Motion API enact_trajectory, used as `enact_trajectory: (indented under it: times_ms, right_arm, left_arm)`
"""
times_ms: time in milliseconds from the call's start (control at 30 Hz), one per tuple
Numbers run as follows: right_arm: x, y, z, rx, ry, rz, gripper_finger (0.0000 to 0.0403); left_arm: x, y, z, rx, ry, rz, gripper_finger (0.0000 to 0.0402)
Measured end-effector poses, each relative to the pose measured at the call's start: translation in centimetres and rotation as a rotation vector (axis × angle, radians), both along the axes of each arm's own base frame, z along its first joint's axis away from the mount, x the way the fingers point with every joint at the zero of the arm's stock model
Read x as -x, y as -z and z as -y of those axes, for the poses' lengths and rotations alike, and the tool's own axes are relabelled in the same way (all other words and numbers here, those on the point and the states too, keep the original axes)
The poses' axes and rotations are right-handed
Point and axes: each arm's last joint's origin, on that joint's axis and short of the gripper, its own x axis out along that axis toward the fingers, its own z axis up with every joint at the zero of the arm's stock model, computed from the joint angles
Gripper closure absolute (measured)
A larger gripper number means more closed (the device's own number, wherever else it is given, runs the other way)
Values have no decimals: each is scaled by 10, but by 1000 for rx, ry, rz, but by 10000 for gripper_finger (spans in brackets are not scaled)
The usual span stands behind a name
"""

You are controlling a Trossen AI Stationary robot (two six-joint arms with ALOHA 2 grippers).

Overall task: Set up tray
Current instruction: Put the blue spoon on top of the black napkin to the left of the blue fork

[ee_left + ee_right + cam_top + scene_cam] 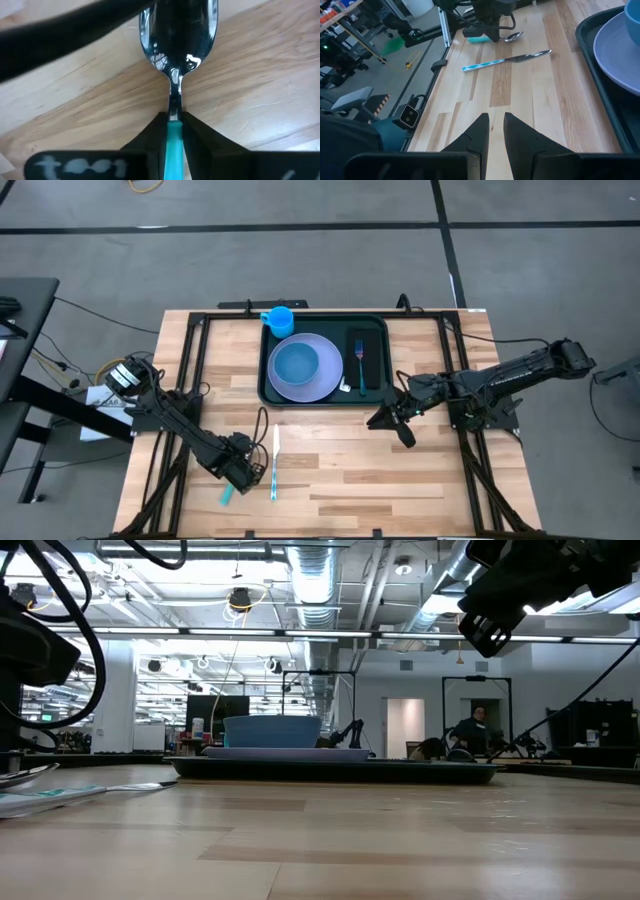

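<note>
The dark green tray (268, 394) sits at the table's far middle. It carries a lavender plate (326, 348) with a blue bowl (295, 365) on it, a blue cup (278, 318), and a black napkin (372, 340) with a blue-handled fork (358, 362) on top. My left gripper (240, 470) is low at the table's near left, shut on a teal-handled spoon (177, 30). My right gripper (392, 425) hovers just right of the tray's near corner; its fingers stand a narrow gap apart on nothing (495, 125). A knife (275, 465) lies flat beside the spoon. My left gripper pinches the spoon's teal handle (174, 140) between its two fingers, close to where the metal neck begins. The fingers come from above and lie across the handle. The spoon lies level, its bowl (514, 36) at table height; whether it is lifted clear I cannot tell.
Bare wood stretches across the near half of the table between the two grippers (530, 95). Black frame rails run along the left and right edges (190, 370). Beyond the table are floor, cables and, far off, a seated person (478, 730).
</note>
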Motion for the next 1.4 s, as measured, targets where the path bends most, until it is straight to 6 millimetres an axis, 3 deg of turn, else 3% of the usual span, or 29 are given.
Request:
enact_trajectory:
  times_ms: [133,367,567,767,1100,1400]
  right_arm:
    - [0,0,0,3,-2,7,351]
    - [-8,3,-1,73,101,41,351]
    - [-22,-3,-8,84,87,207,351]
    - [-28,-12,-22,104,27,395,351]
    - [-31,-17,-41,66,-32,538,351]
    - [-37,-20,-39,4,-34,449,351]
  left_arm:
    - [-4,-6,3,1,22,12,361]
    - [-18,-43,9,-114,80,63,381]
    - [-32,-83,8,-263,122,165,369]
    - [-62,-111,-6,-458,230,362,379]
    - [-112,-131,-41,-758,473,569,376]
    - [-124,-142,-56,-1087,523,529,374]
